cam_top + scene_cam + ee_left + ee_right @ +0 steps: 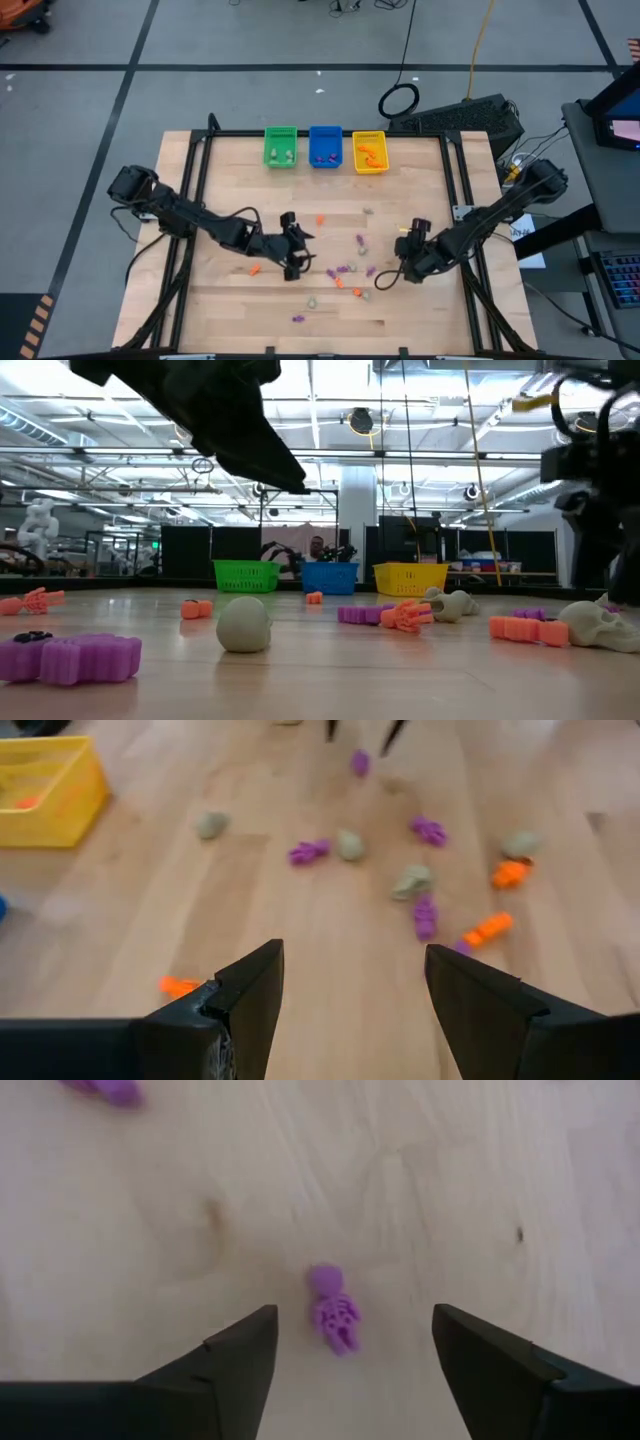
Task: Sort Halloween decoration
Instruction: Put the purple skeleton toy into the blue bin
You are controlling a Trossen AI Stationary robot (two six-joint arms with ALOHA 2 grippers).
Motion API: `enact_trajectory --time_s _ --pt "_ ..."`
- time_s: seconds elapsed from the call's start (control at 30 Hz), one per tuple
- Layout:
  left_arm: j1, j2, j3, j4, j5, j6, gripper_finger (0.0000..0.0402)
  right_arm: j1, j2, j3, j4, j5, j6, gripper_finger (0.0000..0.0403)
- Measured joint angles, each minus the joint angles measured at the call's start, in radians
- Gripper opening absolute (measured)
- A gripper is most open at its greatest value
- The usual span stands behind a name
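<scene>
Right pincer [350, 1355] spread above purple skeleton [333, 1310]

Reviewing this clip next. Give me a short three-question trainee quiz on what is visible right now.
1. True or false: the right gripper is shut on a purple skeleton trinket.
2. Which bin stands between the other two at the table's far edge? A green bin B blue bin C yellow bin
3. Fill in: the left gripper is ____ and holds nothing.

Key: 1 false, its open fingers stand to either side of the trinket, which lies on the table; 2 B; 3 open.
</scene>
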Motion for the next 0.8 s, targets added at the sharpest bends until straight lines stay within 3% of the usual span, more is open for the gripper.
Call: enact_trajectory --time_s 0.53,0.8 --pt "-0.038 0.004 0.0 0.027 0.002 0.003 0.0242 -0.006 0.005 -0.076 0.12 -0.023 0.004 0.0196" --pt "-0.038 0.004 0.0 0.031 0.002 0.005 0.0242 -0.006 0.006 -0.077 0.134 -0.051 0.007 0.0131"
